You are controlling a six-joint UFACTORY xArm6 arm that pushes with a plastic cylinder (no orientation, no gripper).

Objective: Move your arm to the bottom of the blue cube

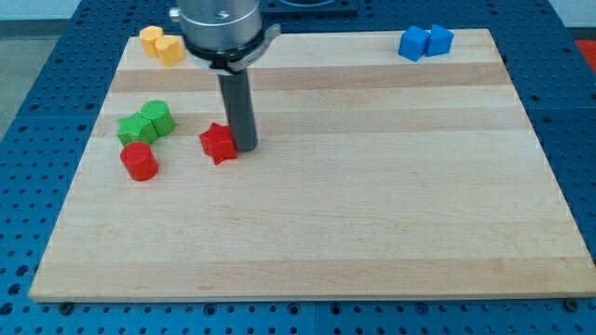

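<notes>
Wooden board (372,214) with yellow (160,44), green (146,122), red (177,151) and blue blocks (426,42) on top.

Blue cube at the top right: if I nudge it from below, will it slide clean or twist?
The blue cube looks rigid and low, so it would probably slide, not tip. It seems to touch the other blue block, so both may move or twist together. My tip is far off, beside the red block.

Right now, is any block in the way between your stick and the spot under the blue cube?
Nothing visible. My tip sits beside the red star block, far at the view's left. The blue cube is at the view's top right, and the bare board lies between.
</notes>
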